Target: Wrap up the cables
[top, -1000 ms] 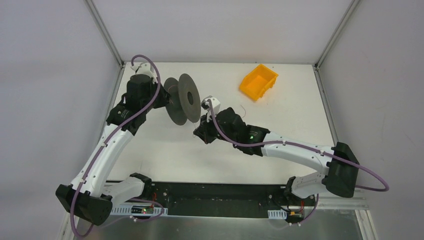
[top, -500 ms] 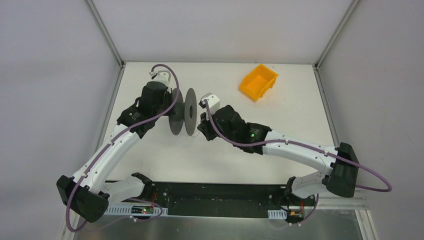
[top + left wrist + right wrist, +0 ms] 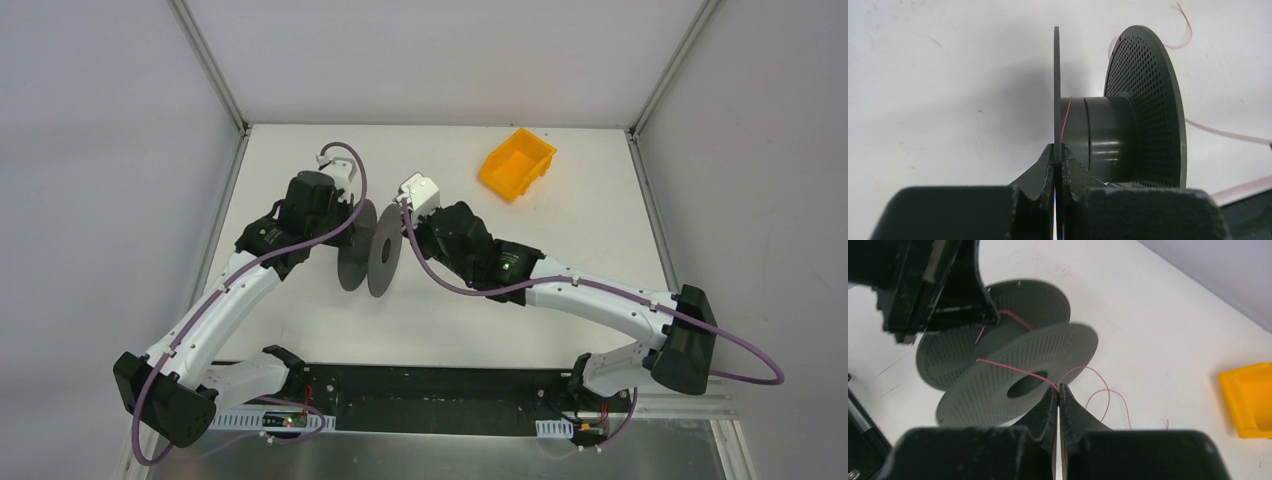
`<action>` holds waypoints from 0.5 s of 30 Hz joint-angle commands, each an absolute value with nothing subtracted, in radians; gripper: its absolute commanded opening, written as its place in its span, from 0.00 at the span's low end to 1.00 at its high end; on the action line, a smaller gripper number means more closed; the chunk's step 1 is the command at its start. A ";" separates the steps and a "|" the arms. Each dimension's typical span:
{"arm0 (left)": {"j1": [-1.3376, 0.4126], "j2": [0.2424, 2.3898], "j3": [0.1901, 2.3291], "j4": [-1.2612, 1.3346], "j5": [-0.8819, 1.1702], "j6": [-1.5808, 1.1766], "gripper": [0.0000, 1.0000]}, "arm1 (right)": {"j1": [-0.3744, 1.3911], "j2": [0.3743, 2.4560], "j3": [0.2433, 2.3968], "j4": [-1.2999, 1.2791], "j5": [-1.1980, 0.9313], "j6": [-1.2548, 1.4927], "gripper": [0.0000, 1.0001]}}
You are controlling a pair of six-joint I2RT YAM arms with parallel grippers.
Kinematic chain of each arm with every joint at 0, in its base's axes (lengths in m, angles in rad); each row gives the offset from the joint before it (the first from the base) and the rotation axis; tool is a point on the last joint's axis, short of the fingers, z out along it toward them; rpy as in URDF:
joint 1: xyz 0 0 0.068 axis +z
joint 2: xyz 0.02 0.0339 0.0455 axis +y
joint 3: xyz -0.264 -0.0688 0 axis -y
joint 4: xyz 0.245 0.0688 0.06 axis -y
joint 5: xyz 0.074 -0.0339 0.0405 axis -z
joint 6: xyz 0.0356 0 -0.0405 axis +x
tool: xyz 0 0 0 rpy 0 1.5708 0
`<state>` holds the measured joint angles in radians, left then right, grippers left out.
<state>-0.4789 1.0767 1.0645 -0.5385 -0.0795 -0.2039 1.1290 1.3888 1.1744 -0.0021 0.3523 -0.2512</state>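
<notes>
A dark grey spool (image 3: 368, 255) with two perforated flanges is held off the table at centre left. My left gripper (image 3: 1057, 150) is shut on the edge of one thin flange (image 3: 1057, 85); the hub (image 3: 1100, 137) and other flange sit to its right. The thin pink-red cable (image 3: 1013, 371) runs from the hub across the near flange (image 3: 1018, 377) to my right gripper (image 3: 1058, 387), which is shut on it. The cable's loose end (image 3: 1098, 392) curls in the air beyond. In the top view my right gripper (image 3: 405, 232) sits just right of the spool.
An orange bin (image 3: 516, 163) lies at the back right of the white table (image 3: 560, 230); it shows at the right edge of the right wrist view (image 3: 1248, 400). Metal frame posts stand at the back corners. A black base rail (image 3: 430, 385) runs along the near edge.
My left arm has swung the spool nearer, turning its flanges. My right gripper moved up and back along the spool's right side with the cable.
</notes>
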 commanded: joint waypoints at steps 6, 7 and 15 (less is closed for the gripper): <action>-0.491 0.990 1.077 -0.583 0.194 -0.114 0.00 | 1.048 1.431 1.252 0.071 0.327 -0.350 0.04; -0.491 0.987 1.081 -0.591 0.214 -0.112 0.00 | 1.040 1.433 1.245 0.065 0.310 -0.344 0.05; -0.489 0.953 1.119 -0.652 0.311 -0.128 0.00 | 0.966 1.418 1.146 0.038 0.173 -0.240 0.18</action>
<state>-0.4847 1.0016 1.0588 -0.6353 0.2272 -0.1364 1.0031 1.4364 1.1938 0.0273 0.2432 -0.2985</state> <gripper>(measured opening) 0.010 0.164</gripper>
